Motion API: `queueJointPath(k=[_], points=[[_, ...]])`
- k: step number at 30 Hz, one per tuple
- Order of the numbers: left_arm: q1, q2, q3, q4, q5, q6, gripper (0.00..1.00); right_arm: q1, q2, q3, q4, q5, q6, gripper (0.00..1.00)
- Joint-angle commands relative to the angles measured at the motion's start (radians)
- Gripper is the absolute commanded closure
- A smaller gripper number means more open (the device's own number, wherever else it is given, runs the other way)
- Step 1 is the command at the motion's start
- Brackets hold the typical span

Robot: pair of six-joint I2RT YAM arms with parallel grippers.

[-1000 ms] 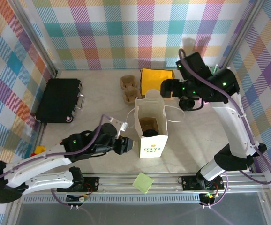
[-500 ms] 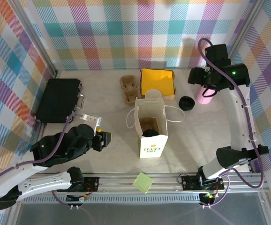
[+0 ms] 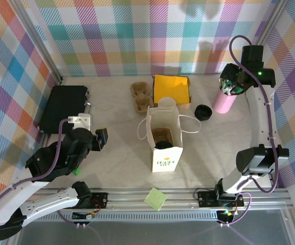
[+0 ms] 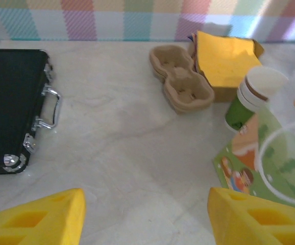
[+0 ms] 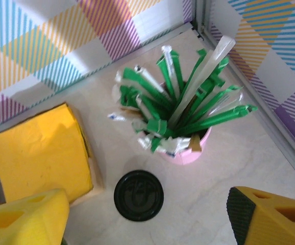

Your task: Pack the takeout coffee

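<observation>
Both my arms went away from the paper bag (image 3: 160, 153) since the earlier pics: L arm pulled back to abt 8 o'clock, R arm swung out to the 2 o'clock corner. L jaws also stand wider than before. The bag did not shift.

The bag stands upright at table centre, mouth open. Low inside, by its 6 o'clock wall, I see a dark round top w/ brown card behind it. I take it for the takeout coffee (image 3: 163, 145), but its sides are hidden, so I can't be sure. The pink cup (image 5: 198, 148) at 2 o'clock holds green-white sticks (image 5: 188, 102), fanned out.

A stack of cups (image 4: 247, 97), cream tops & green bottoms, stands just behind the bag at 12, beside the yellow napkins (image 4: 224, 56). The cardboard carrier (image 4: 180, 84) is at 11. A black lid (image 5: 138, 195) lies flat betw. bag and pink cup. The black case (image 4: 9, 107) lies at 9-10, well apart. A green note (image 3: 155, 198) sits on the rail at 6.

My left pincer (image 4: 145, 204) has its jaws wide apart, w/ nothing held and bare table betw. them. My right pincer (image 5: 145, 219) is also spread wide and grips nothing. It hangs over the lid and the pink cup.
</observation>
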Motion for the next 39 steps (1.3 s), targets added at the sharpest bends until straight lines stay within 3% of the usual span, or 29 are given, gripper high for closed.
queueJointPath(k=[1, 8, 13, 21, 39], points=[[0.110, 0.034, -0.017, 0.115, 0.082, 0.093, 0.33, -0.041, 0.052, 0.014, 0.072, -0.042, 0.008, 0.21], [0.317, 0.157, -0.048, 0.248, 0.311, 0.133, 0.30, -0.094, 0.160, 0.072, 0.089, -0.101, 0.002, 0.29], [0.387, 0.219, -0.054, 0.310, 0.400, 0.136, 0.30, -0.102, 0.230, 0.095, 0.108, -0.134, 0.000, 0.35], [0.420, 0.254, -0.082, 0.362, 0.462, 0.140, 0.31, -0.102, 0.283, 0.139, 0.052, -0.211, 0.021, 0.48], [0.430, 0.279, -0.099, 0.378, 0.508, 0.131, 0.31, -0.102, 0.316, 0.133, 0.033, -0.195, 0.009, 0.61]])
